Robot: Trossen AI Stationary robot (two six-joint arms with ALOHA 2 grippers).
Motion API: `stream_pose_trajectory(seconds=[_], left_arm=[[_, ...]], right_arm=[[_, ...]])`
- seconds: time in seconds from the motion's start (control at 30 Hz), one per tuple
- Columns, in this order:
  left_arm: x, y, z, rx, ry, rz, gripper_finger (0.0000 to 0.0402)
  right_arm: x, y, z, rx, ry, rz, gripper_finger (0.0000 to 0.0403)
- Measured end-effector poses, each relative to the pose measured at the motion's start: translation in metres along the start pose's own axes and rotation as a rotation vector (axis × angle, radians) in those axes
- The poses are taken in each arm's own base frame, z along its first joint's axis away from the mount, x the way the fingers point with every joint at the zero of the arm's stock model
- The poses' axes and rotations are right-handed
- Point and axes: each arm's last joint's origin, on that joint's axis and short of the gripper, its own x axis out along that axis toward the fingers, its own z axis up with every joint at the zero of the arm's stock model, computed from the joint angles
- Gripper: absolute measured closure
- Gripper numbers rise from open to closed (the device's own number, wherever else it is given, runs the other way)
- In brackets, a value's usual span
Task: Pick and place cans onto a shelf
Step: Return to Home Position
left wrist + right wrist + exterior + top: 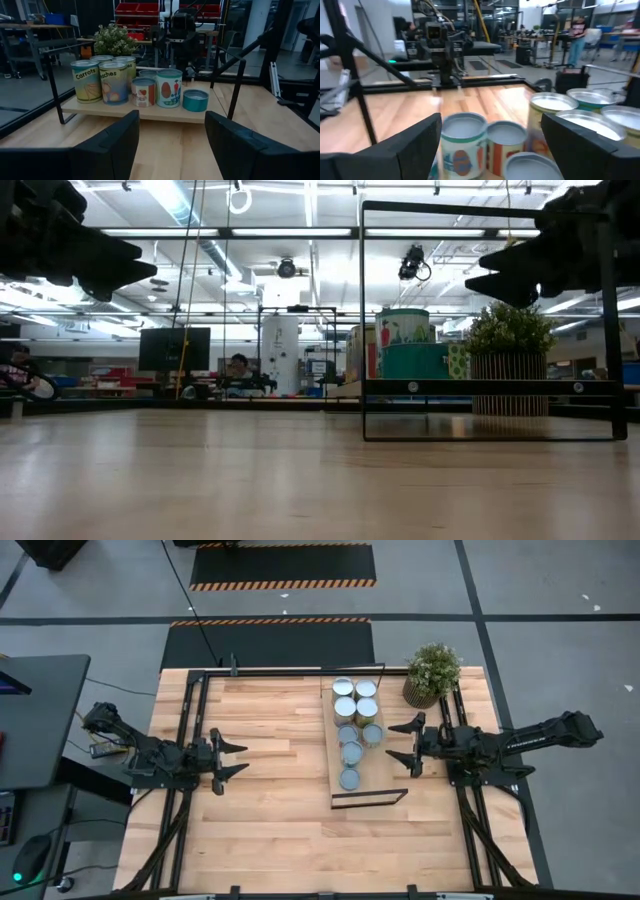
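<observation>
- The left pincer hangs over the left part of the table, well apart from the shelf. Its jaws are spread and nothing sits between them.
- The shelf lies right of the table's middle.
- The cans, eight by my count from above, all stand upright on its board. Four make a tight square at the end nearest the plant and two stand just beyond them. Two more stand in single file toward the other end, which is bare.
- I can find no can anywhere off the shelf.
- The right pincer is just beside the shelf's right edge, level with the middle cans. Its jaws are wide apart and empty, and it touches no can.
- The potted plant stands at the table's far right corner, just past the shelf, and plays no part in the job.
- Progress, as I judge it: the placing looks finished. What seems left is for both arms to draw back to rest, and the right arm must come away from the shelf without brushing a can.
- Hard to make out:
  - The low view shows only parts of a few cans behind the wire frame.
  - The right wrist view cuts the cans off and leaves their labels unreadable.
  - In the left wrist view the front cans hide those behind.
  - I cannot tell whether neighbouring cans touch.
</observation>
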Motion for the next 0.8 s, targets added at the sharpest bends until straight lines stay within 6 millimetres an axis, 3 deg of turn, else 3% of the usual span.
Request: stream_pose_trajectory(seconds=[0.27, 0.6, 0.8], left_arm=[[0.0, 0.0, 0.0, -0.001, -0.001, -0.001, 0.0171], [0.0, 0.0, 0.0, -0.001, -0.001, -0.002, 0.017], [0.0, 0.0, 0.0, -0.001, -0.001, -0.002, 0.017]], right_arm=[[-0.009, -0.005, 0.002, -0.046, 0.0, -0.099, 0.0053], [-0.022, -0.009, 0.003, 0.025, -0.021, -0.111, 0.0053], [-0.025, -0.015, 0.005, 0.126, -0.06, -0.297, 0.0053]])
